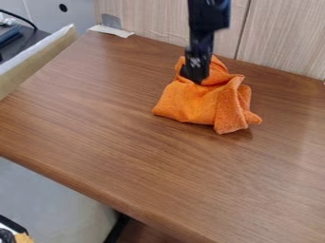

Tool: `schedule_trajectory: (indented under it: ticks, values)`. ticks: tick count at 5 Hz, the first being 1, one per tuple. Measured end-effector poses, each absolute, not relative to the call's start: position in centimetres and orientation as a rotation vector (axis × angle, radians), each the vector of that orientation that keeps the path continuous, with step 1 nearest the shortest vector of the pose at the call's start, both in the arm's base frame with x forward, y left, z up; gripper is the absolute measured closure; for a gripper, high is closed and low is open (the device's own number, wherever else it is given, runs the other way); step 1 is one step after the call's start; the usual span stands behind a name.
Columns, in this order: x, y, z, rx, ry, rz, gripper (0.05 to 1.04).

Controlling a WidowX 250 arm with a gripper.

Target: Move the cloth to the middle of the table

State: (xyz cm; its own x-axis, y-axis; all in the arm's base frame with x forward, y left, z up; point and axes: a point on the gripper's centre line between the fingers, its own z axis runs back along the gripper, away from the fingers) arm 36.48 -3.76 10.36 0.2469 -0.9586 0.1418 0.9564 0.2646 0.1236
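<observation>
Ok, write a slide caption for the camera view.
The black tool meets a crumpled orange cloth near the back of a brown wooden table.

The one view looks down at a slant from above the front side of the wooden table (pixel 127 156), facing the wall (pixel 282 40) behind it. It sits fairly close: the tabletop takes up most of the frame and runs out of it between three and five o'clock. The wall rises from eleven round to two o'clock (its foot slopes down to the right, so the camera stands askew to it). The table's front edge (pixel 76 186) slants from about eight to six o'clock, and a pale board (pixel 38 64) stands towards ten o'clock.
</observation>
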Motion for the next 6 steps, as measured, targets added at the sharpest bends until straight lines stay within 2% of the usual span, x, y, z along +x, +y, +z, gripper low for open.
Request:
schedule_trajectory:
  ticks: [1, 2, 3, 4, 6]
  values:
    - [37.7, -4.6, 7.9, -0.014, -0.142, -1.327, 0.083]
    - [38.2, -4.6, 7.0, 0.000, -0.155, -1.324, 0.083]
    - [38.2, -4.2, 4.8, 0.011, -0.126, -1.320, 0.083]
    - [38.1, -3.7, 3.5, 0.058, -0.141, -1.311, 0.083]
    - [37.9, -3.2, 2.6, 0.066, -0.135, -1.309, 0.083]
